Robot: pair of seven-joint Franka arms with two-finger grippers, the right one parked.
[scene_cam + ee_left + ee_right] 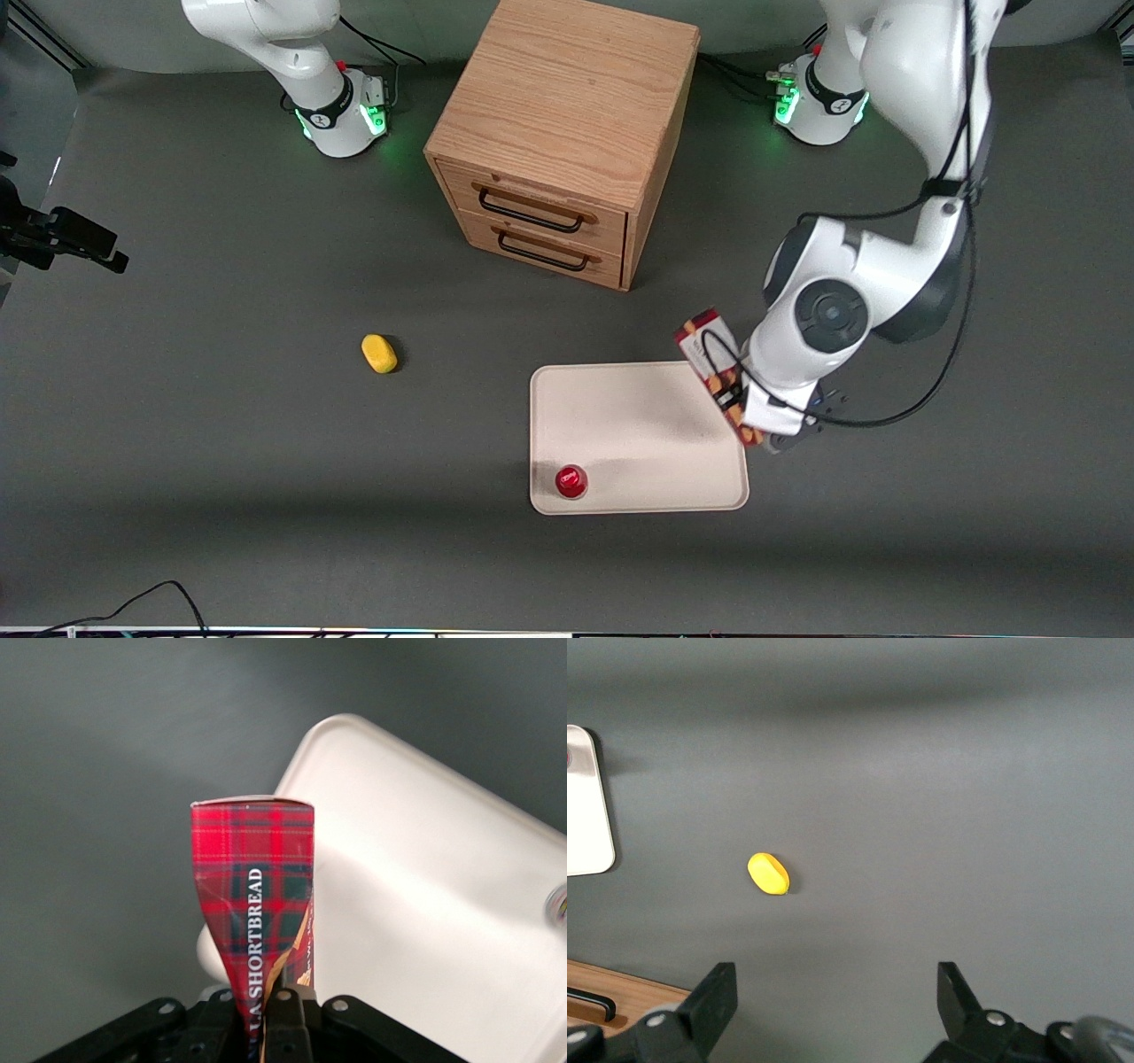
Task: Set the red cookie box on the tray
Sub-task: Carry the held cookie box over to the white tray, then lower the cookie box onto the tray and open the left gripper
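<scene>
The red cookie box (713, 365), a long tartan carton marked SHORTBREAD (255, 904), hangs tilted in the air over the tray's edge at the working arm's end. My gripper (769, 427) is shut on the box's near end, and the carton is squeezed flat between the black fingers (288, 1028). The cream-white tray (633, 425) lies flat on the table, below the box (425, 895). Most of the gripper is hidden under the arm's wrist in the front view.
A small red-topped cup (571, 481) stands on the tray's near corner, toward the parked arm's end. A wooden drawer cabinet (563, 133) stands farther from the camera than the tray. A yellow lump (379, 353) lies on the dark table toward the parked arm.
</scene>
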